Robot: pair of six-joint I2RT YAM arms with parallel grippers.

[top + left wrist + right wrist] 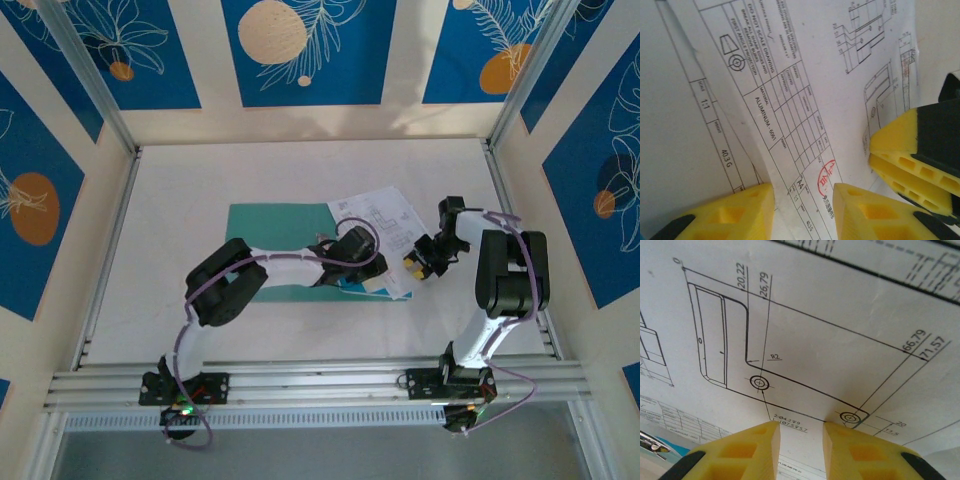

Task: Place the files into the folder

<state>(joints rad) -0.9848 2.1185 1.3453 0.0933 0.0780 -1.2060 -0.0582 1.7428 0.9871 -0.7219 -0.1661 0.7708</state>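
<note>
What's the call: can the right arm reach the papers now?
Likely yes: the right gripper sits at the right edge of the papers with nothing between; the left gripper crowds the near edge.

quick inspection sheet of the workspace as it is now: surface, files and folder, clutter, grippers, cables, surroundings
surface: white table, flat, bare around the paperwork
job's things: teal folder lies flat at centre; white drawing sheets lie skewed over its right edge, partly on the table; a sliver of blue sheet shows beneath them
clutter: nothing seen
grippers: left gripper and right gripper are both low over the sheets, fingers apart, close to each other
cables: purple cables run along both arms
surroundings: blue leaf-print panels on the walls; metal rail at the near edge
</note>
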